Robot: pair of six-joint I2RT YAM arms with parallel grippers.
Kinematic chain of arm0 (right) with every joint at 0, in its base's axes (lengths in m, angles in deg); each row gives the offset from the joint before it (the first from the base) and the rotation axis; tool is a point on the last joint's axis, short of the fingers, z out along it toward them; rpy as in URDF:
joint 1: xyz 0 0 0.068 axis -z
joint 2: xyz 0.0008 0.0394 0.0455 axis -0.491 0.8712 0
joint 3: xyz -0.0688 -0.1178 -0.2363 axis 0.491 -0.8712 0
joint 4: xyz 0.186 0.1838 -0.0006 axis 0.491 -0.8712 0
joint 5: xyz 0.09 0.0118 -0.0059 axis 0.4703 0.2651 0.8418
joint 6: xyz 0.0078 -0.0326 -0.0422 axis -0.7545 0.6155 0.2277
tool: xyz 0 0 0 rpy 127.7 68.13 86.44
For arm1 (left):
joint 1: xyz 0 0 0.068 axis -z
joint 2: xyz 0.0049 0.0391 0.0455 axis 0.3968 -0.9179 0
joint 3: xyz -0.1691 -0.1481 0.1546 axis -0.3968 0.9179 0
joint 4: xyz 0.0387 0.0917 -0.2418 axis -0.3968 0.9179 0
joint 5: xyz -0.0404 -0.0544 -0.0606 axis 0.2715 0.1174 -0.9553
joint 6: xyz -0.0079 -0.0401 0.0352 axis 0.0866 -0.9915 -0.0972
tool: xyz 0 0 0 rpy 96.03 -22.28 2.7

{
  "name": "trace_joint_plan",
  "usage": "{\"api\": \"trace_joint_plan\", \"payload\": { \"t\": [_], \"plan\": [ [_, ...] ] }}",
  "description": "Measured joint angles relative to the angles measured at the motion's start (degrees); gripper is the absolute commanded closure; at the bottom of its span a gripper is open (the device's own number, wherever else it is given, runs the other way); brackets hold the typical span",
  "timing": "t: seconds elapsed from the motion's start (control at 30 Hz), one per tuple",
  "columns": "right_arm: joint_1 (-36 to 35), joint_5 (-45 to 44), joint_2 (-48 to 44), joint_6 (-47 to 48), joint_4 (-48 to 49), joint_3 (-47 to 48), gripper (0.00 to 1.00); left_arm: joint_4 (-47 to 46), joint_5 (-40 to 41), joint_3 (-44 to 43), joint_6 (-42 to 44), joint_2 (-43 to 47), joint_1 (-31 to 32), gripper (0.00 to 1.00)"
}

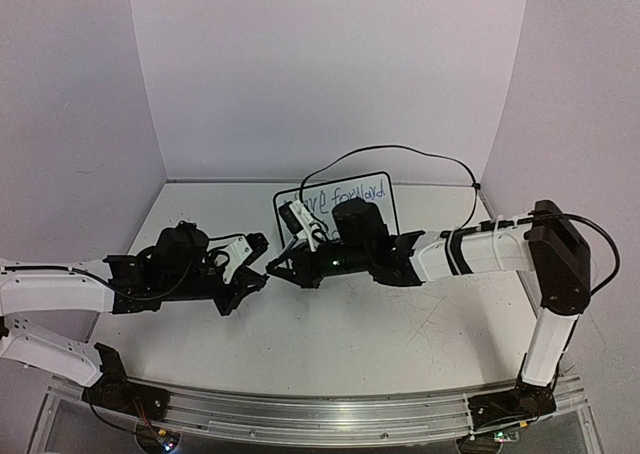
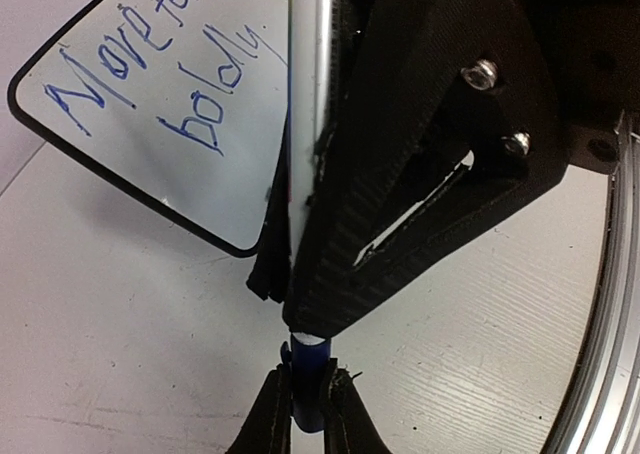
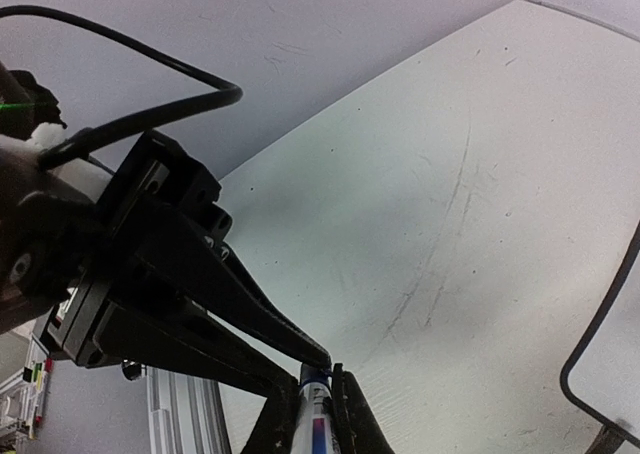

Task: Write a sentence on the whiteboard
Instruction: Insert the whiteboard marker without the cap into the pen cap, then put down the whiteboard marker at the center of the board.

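Your left arm [image 1: 55,294]: white shells, black joints, thin black wires at wrist. Your right arm [image 1: 480,252]: same white links, big black elbow block [image 1: 560,259], black bands round forearm. Black cable [image 1: 400,152] arcs above right forearm. Jaws on both arms: matte black, ribbed print layers, tapering to narrow tips. Two silver screws [image 2: 483,72] on right jaw plate. Small green light [image 1: 331,264] on left wrist. Black bases [image 1: 505,409] at arm feet.

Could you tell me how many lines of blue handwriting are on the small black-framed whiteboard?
2: the longer upper line near the top edge of the white black-framed board, the shorter line beneath. The board's lower right part is hidden.
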Motion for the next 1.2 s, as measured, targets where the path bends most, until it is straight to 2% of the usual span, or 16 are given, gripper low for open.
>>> {"api": "trace_joint_plan", "payload": {
  "t": [0.2,0.43,0.5,0.6,0.73,0.83,0.93,1.0,1.1,1.2],
  "plan": [
    [-0.1,-0.3,5.0,-8.3,-0.6,4.6,1.00,3.0,7.9,0.0,1.5,0.1,1.5,1.00],
    [-2.2,-4.5,7.2,-15.7,-5.0,6.8,1.00,5.2,18.4,-1.4,4.1,-1.5,7.5,1.00],
    [-2.7,-6.3,7.2,-16.8,-6.4,6.6,1.00,5.2,19.7,-1.5,4.3,-2.3,8.6,1.00],
    [-3.3,-8.2,5.7,-17.6,-6.9,3.5,1.00,0.6,19.1,-1.7,2.5,-1.9,10.0,1.00],
    [-2.3,-9.3,1.5,-17.7,-9.3,0.0,0.98,-2.2,18.2,-1.1,-2.7,2.3,10.7,0.98],
    [0.9,-9.0,-2.7,-17.2,-10.0,-2.2,0.98,-2.2,18.3,-0.8,-7.5,6.1,10.7,0.88],
    [4.6,-9.4,-7.8,-15.2,-13.9,-5.0,0.97,-1.6,18.8,-0.9,-12.2,8.1,10.7,0.70],
    [6.7,-10.1,-10.8,-12.5,-20.8,-5.7,0.97,-0.7,19.3,-0.9,-14.8,8.0,10.7,0.59],
    [8.8,-13.9,-13.7,-8.8,-33.6,-5.0,0.97,0.2,19.7,-1.3,-17.5,6.3,10.7,0.49],
    [11.8,-18.5,-17.1,-8.2,-45.7,-6.3,0.95,0.9,19.8,-3.3,-19.5,3.2,10.6,0.45]
  ]
}}
